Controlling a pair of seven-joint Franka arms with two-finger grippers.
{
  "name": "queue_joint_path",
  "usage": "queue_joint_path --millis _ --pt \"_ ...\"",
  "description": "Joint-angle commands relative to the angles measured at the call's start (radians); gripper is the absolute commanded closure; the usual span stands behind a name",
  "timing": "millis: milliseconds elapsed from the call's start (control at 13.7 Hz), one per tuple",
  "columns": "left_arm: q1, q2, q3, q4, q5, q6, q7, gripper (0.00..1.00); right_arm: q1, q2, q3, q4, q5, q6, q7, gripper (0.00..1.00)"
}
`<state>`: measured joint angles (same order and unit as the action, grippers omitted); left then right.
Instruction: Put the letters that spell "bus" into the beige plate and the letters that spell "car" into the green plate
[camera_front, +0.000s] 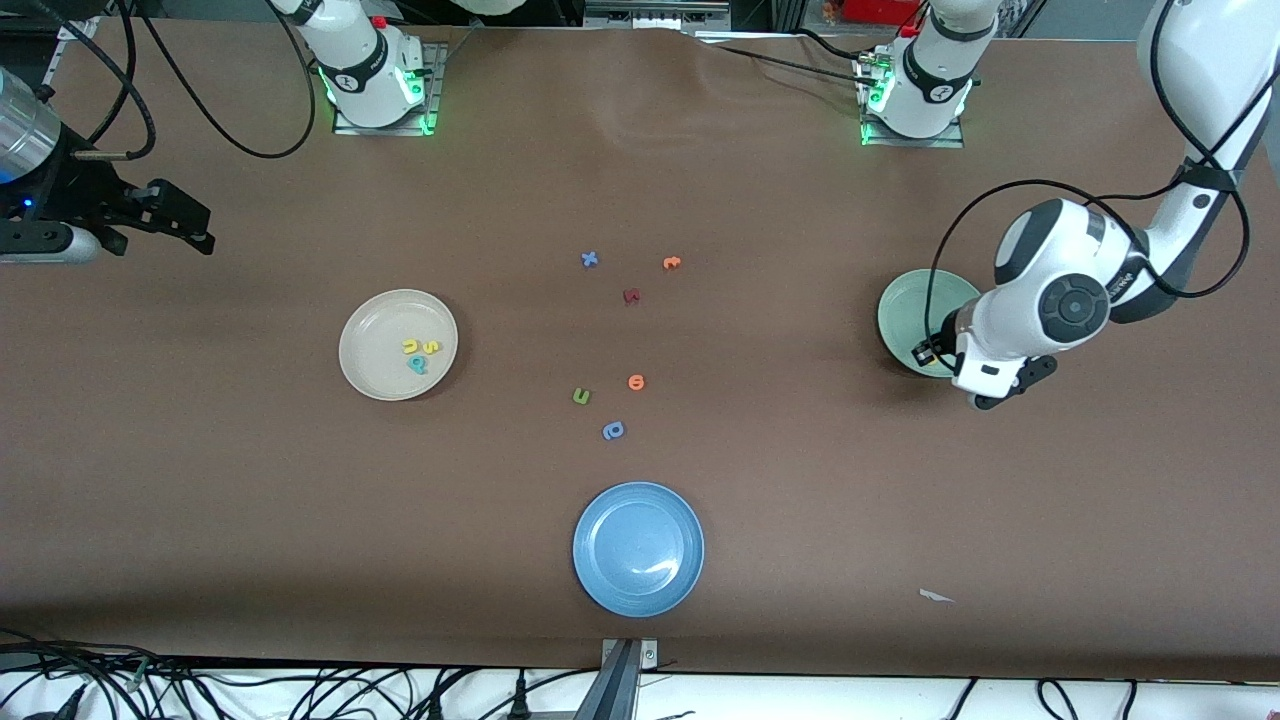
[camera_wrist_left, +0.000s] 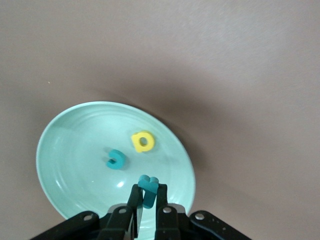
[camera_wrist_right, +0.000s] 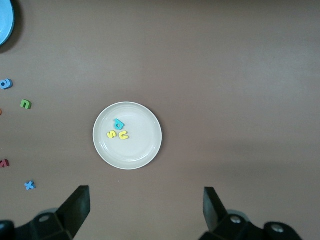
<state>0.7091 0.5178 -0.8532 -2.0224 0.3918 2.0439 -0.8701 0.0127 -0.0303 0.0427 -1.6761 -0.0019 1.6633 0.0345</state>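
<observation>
My left gripper (camera_wrist_left: 148, 192) hangs over the green plate (camera_wrist_left: 75, 150), at the edge nearer the front camera, shut on the thin teal r (camera_wrist_left: 148, 184). A teal c (camera_wrist_left: 116, 159) and a yellow a (camera_wrist_left: 142, 141) lie in that plate. In the front view the left hand (camera_front: 990, 385) covers part of the green plate (camera_front: 905, 305). The beige plate (camera_front: 375, 375) holds the yellow u (camera_front: 411, 346), the yellow s (camera_front: 431, 346) and the teal b (camera_front: 418, 363). My right gripper (camera_wrist_right: 147, 210) waits open and holds nothing, above the table at the right arm's end.
Loose letters lie mid-table: a blue x (camera_front: 590, 259), an orange one (camera_front: 671, 262), a dark red one (camera_front: 631, 296), another orange one (camera_front: 636, 381), a green u (camera_front: 581, 396) and a blue bowl-and-stem letter (camera_front: 613, 430). A blue plate (camera_front: 638, 548) sits nearest the front camera.
</observation>
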Motion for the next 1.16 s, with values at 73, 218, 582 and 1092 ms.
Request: queue_joint_path --millis 73,218,582,1092 --pt "0.009 0.045 0.005 -0.016 0.029 -0.025 0.037 0.81 0.006 0.007 -0.004 0.022 -0.001 -0.019 0.002 0.0" --pt "0.009 0.047 0.009 -0.013 0.029 -0.025 0.037 0.32 0.006 0.007 -0.004 0.022 -0.001 -0.019 0.002 0.0" --pt "0.004 0.01 -0.036 0.149 0.015 -0.112 0.054 0.0 0.006 0.007 -0.004 0.022 -0.001 -0.019 0.002 0.0" --pt "-0.013 0.01 -0.105 0.476 0.015 -0.376 0.236 0.0 0.006 0.009 -0.004 0.022 0.0 -0.019 0.002 0.0"
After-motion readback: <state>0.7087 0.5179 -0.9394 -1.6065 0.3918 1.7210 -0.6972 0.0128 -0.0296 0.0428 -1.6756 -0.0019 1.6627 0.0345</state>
